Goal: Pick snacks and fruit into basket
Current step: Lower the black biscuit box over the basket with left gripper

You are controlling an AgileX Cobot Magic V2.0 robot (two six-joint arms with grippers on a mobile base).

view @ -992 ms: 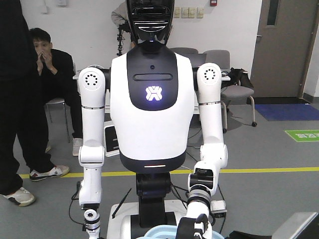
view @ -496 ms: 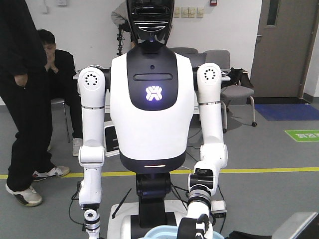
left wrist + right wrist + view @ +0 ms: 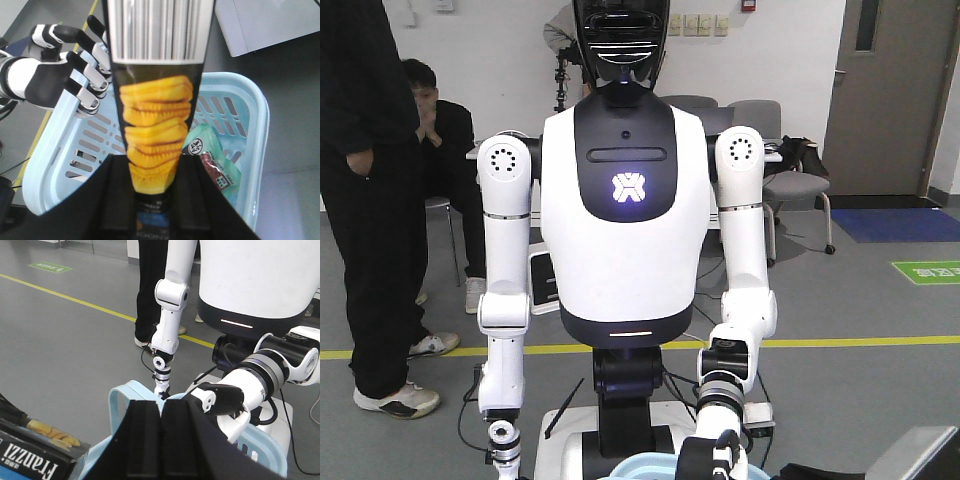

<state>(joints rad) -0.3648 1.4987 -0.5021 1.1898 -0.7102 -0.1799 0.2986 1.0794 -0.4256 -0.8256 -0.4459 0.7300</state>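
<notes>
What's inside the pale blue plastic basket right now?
One teal pouch with a dark red window lies in the pale blue slotted basket. The black carton picturing yellow snacks hides the middle.

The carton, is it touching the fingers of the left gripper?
Touching. The left wrist view shows both fingers pressed flush against the sides of the carton, with no gap.

In the left wrist view we lose the carton [image 3: 156, 125] past the top edge, and its lower end disappears between the jaws of the left gripper [image 3: 155, 172]. It covers part of the teal pouch [image 3: 212, 156], whose print is too small to read. From the right wrist, the right gripper [image 3: 161, 410] blocks most of the basket [image 3: 116, 405]. The front camera catches only a sliver of its rim at the bottom edge.
</notes>
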